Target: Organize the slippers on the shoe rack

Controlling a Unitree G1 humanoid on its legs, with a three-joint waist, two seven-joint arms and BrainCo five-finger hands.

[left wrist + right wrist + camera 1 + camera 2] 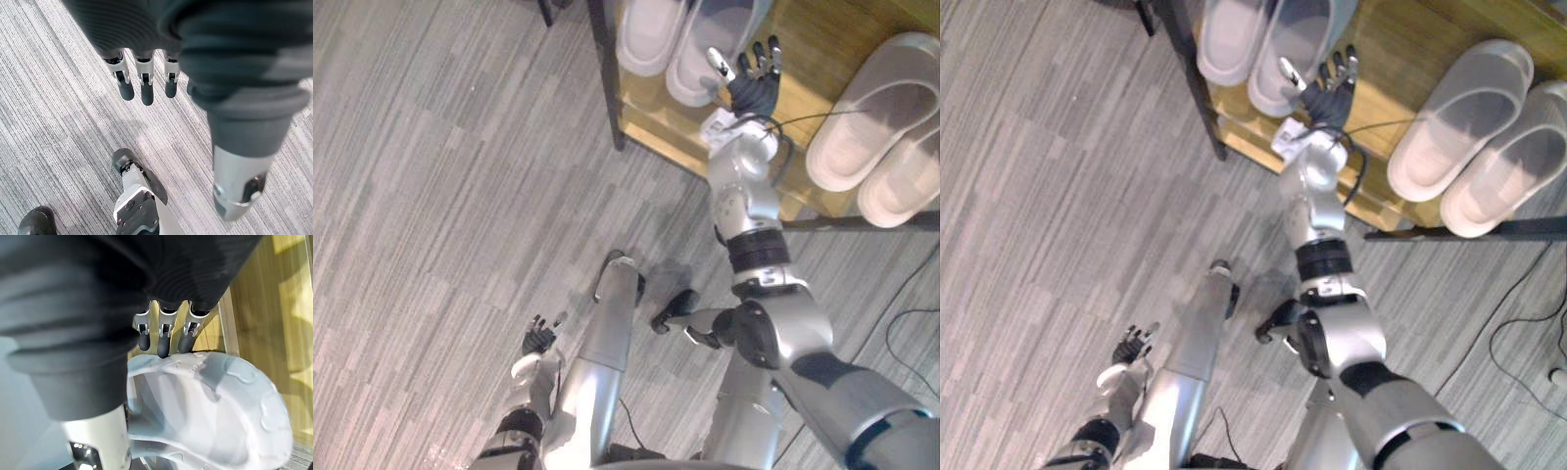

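we're mid-tidy on shoe rack [808, 44]: right hand [754, 88] reaching in, digits splayed, gripping nothing, tips hovering at rim of grey slipper [690, 64] sitting beside its mate [646, 34]. left hand [537, 341] dangling slack over floor [431, 196]. next, we're guessing: nudging that slipper square

I have the right arm [744, 186] extended forward and the right hand [754, 76] at full reach, fingers straight and spread, thumb apart. The left arm [530, 382] hangs low. The left hand [537, 340] is relaxed, fingers loosely straight, grasping nothing.
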